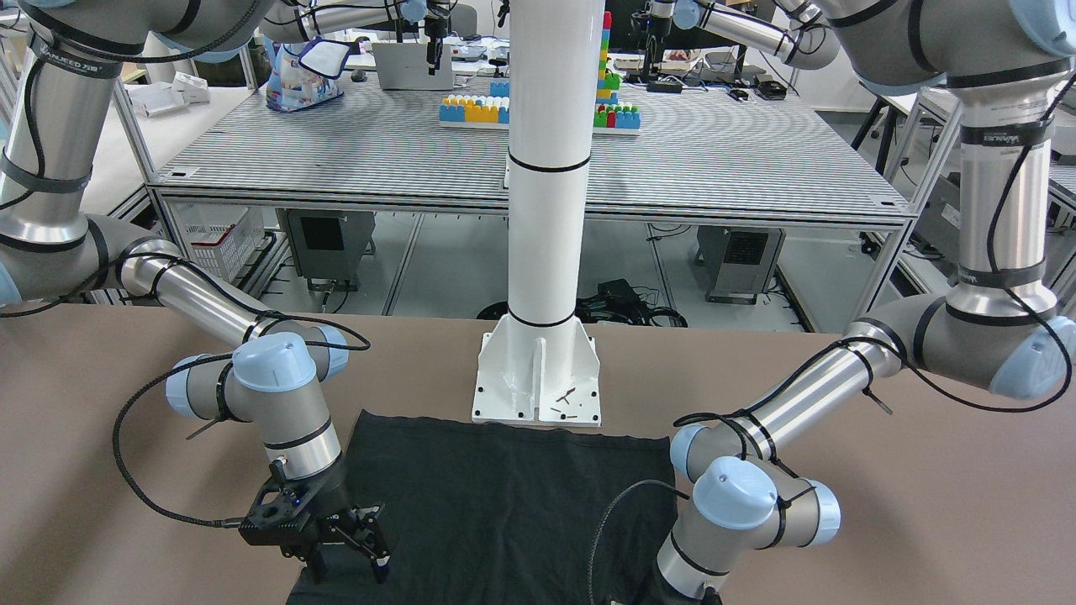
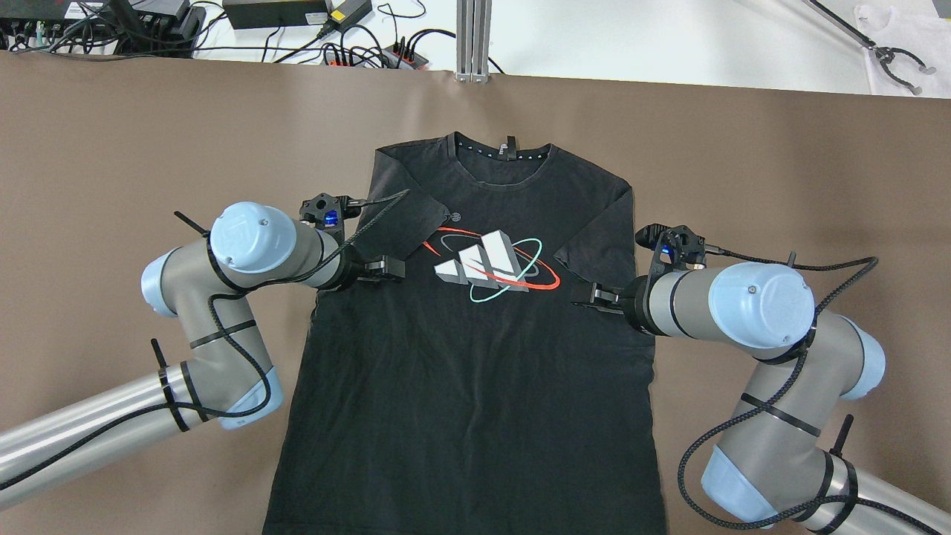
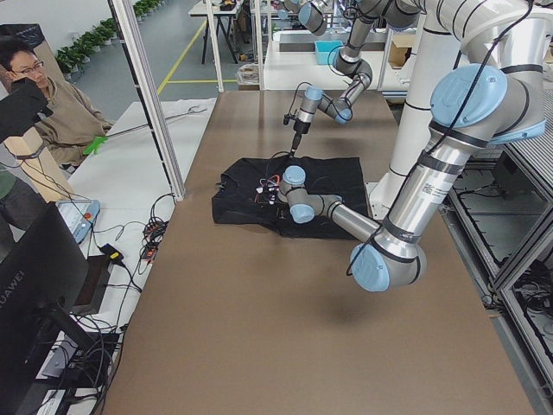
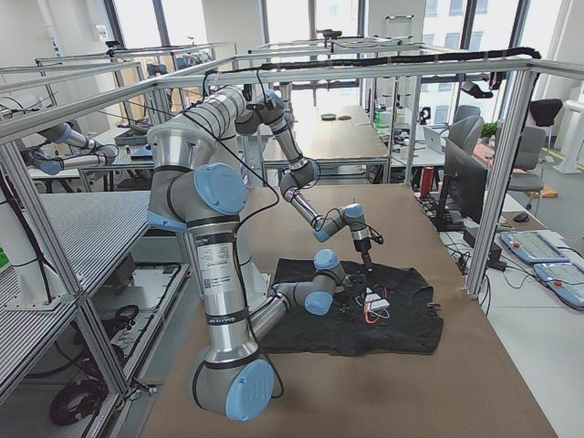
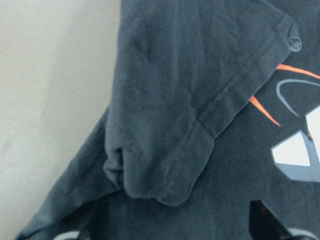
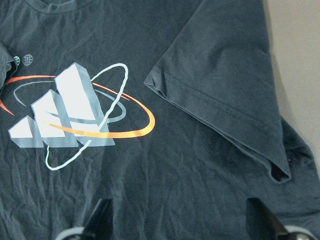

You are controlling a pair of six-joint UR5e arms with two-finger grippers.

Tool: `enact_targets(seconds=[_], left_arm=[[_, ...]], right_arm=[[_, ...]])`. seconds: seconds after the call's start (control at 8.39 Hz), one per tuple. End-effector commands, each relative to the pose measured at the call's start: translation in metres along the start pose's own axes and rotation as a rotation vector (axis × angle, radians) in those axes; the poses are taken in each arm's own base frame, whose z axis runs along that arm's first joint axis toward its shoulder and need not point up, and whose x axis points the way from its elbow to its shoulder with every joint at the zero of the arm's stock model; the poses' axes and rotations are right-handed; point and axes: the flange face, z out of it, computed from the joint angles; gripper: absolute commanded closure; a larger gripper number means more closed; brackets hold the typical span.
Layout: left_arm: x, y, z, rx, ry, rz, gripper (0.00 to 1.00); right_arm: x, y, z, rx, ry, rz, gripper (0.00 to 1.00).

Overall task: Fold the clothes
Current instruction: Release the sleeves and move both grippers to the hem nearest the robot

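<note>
Black T-shirt (image 2: 461, 386) lies flat, print up, on the brown table (image 2: 111, 148). It sits mid-frame in the overhead view, hem at the bottom edge, collar (image 2: 501, 160) toward the top. Both sleeves are folded inward onto the chest. Left gripper (image 2: 390, 268) is over the left-frame sleeve, fingers (image 5: 262, 220) parted, holding nothing. Right gripper (image 2: 591, 297) is by the right-frame sleeve, likewise spread and empty. Chest logo (image 2: 487, 267) lies between them: three slanted white bars ringed by red and teal ellipses, no legible wording. In the left side view, lower left, a monitor (image 3: 34, 285) is marked HUAWEI.
</note>
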Motion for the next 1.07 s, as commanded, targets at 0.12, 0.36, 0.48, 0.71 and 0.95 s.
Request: enact_targets(seconds=[0.12,0.36,0.48,0.71,0.95], left_arm=[[-0.035,0.047,-0.058,-0.010,0.050,-0.057,0.00],[-0.048,0.099,-0.105,-0.016,0.033,-0.083,0.00],[-0.043,0.120,-0.123,-0.006,0.018,-0.144,0.00],[-0.033,0.145,-0.126,0.007,0.030,-0.186,0.00],[-0.024,0.163,-0.122,0.040,0.033,-0.189,0.00]], right_arm=[[0.001,0.011,0.003,-0.003,0.013,0.070,0.06],[0.004,0.073,-0.004,0.039,0.070,0.128,0.06],[0.005,0.100,-0.008,0.045,0.138,0.218,0.06],[0.010,0.155,-0.033,-0.001,0.232,0.342,0.07],[0.037,0.222,-0.039,-0.035,0.309,0.491,0.18]])
